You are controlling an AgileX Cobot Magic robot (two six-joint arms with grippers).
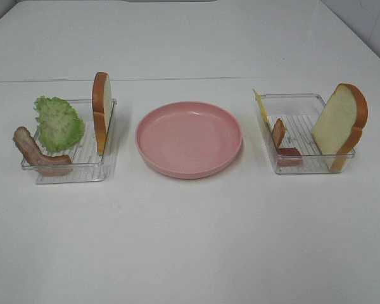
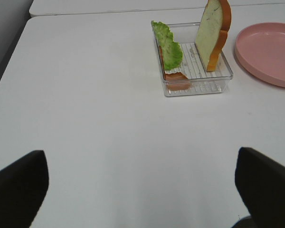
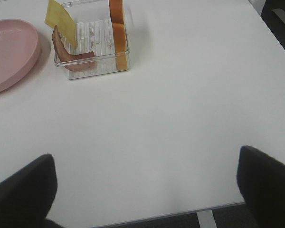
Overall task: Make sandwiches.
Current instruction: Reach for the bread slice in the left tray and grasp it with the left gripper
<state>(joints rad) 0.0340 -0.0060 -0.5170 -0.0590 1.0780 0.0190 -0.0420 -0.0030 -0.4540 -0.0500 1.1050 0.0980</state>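
Note:
In the exterior high view, the left clear tray [image 1: 82, 159] holds a ruffled green lettuce leaf [image 1: 58, 123], a bacon strip [image 1: 35, 152] and an upright bread slice [image 1: 101, 111]. The right clear tray [image 1: 299, 130] holds a yellow cheese slice [image 1: 261, 109], a second bacon strip [image 1: 280, 136] and a leaning bread slice [image 1: 340, 125]. Neither arm shows in that view. My left gripper [image 2: 142, 190] is open, well short of the lettuce [image 2: 168, 45] and bread [image 2: 213, 33]. My right gripper [image 3: 145, 190] is open too, far from the cheese [image 3: 61, 19] and bacon [image 3: 66, 50].
A pink round plate [image 1: 189, 138] sits bare between the two trays on the white table. A seam crosses the table behind the trays. The table's near edge [image 3: 147, 216] runs just beside my right gripper, and dark floor lies beyond it.

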